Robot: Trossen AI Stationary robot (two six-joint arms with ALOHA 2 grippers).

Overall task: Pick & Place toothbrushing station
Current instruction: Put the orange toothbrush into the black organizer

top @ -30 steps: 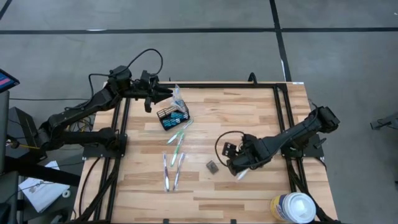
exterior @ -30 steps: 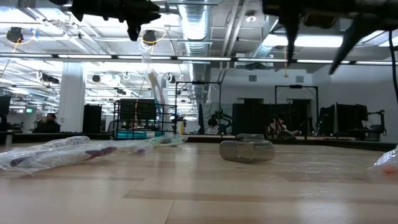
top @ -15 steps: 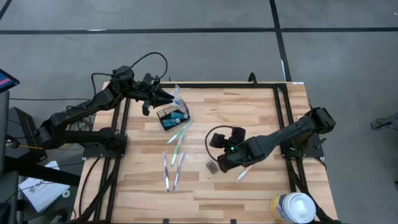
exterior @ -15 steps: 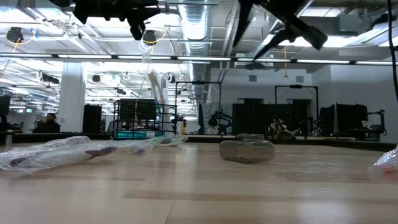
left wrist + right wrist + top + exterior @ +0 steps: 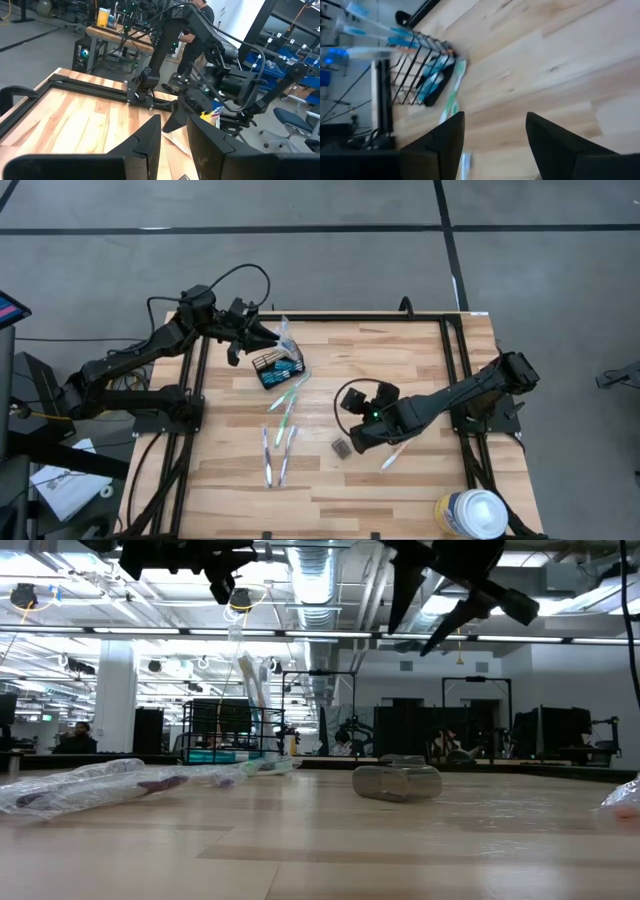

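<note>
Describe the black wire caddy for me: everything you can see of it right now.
The caddy is a small black wire-mesh rectangular basket, standing on the wooden table near its far left corner. Blue-and-white tubes lie inside; wrapped toothbrushes stick out above its rim. A green toothbrush lies beside it. The left gripper holds nothing.

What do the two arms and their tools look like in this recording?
Both arms are dark, jointed and slim. The left arm trails a looping black cable; the right arm carries a coiled black cable and a small green light near its wrist. Each tool ends in two flat black fingers.
</note>
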